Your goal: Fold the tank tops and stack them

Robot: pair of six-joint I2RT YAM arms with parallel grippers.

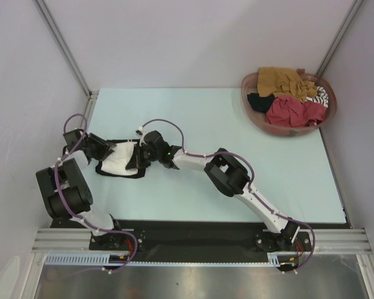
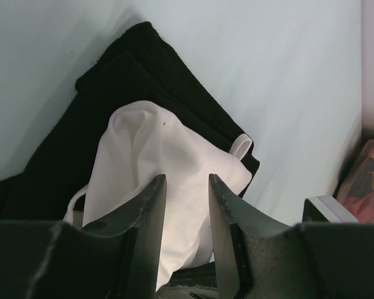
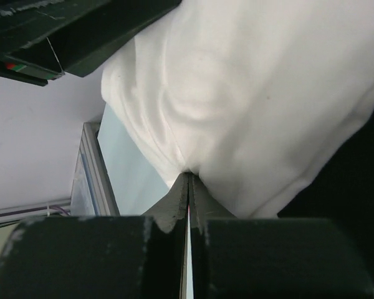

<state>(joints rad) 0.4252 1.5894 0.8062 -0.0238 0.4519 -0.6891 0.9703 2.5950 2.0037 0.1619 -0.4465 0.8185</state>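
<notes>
At centre left of the overhead view, the white tank top [image 1: 119, 161], laid on the black tank top [image 2: 137, 81], is pinched by the clenched right gripper [image 3: 189, 177]; the left gripper [image 2: 187, 180] is held parted above it. At upper right, the mustard tank top [image 1: 283, 81] and red tank top [image 1: 290, 112] are heaped in the basket [image 1: 257, 117].

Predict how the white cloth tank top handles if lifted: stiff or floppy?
Probably floppy: the white cloth tank top bunches into soft folds where the right gripper pinches it. It would likely sag and trail from that single pinch point. It might tug the black cloth tank top under it, since they lie in contact.
</notes>
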